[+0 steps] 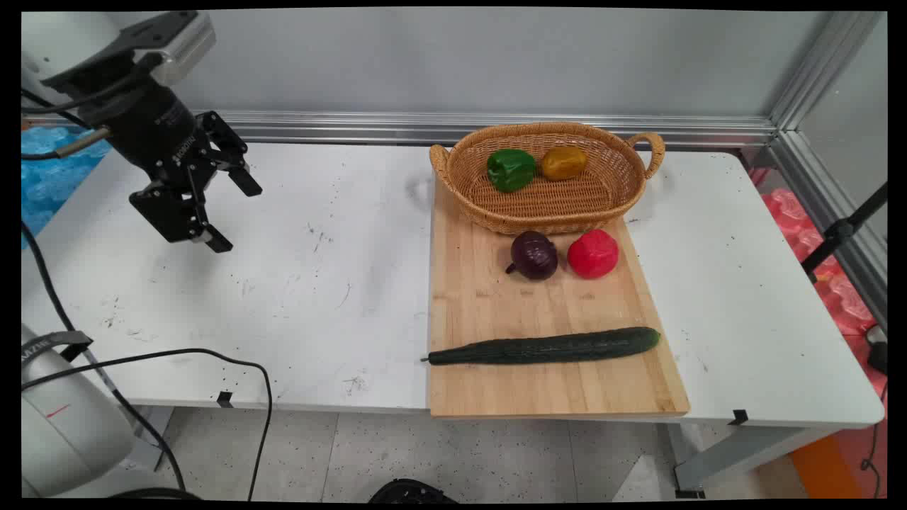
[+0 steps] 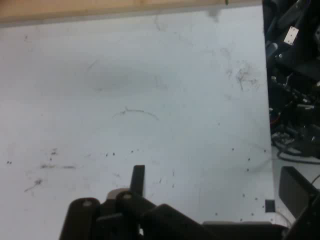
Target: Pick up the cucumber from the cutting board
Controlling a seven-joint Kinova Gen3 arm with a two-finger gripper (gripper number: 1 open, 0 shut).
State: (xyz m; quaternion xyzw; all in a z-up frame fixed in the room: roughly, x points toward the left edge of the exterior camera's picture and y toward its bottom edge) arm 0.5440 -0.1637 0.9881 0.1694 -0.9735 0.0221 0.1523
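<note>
My black gripper (image 1: pixel 232 214) hangs open above the left part of the white table (image 1: pixel 319 283), holding nothing. It is far from the wooden cutting board (image 1: pixel 482 304) on the right. On that board lie a long dark cucumber (image 1: pixel 545 347), a purple onion (image 1: pixel 534 255) and a red pepper (image 1: pixel 593 253). A wicker basket (image 1: pixel 560 205) at the board's far end holds a green pepper (image 1: pixel 510 169) and a yellow pepper (image 1: pixel 564 162). In the hand view the gripper (image 2: pixel 215 182) faces bare, scuffed table (image 2: pixel 150 100), with the board's edge (image 2: pixel 100 11) along the top.
Black cables (image 1: pixel 212 354) hang over the table's near left edge. An aluminium rail (image 1: pixel 425 127) and a grey wall close the far side, and a frame post (image 1: pixel 801 85) stands at the right. In the hand view the table's edge (image 2: pixel 267 125) runs down the right side.
</note>
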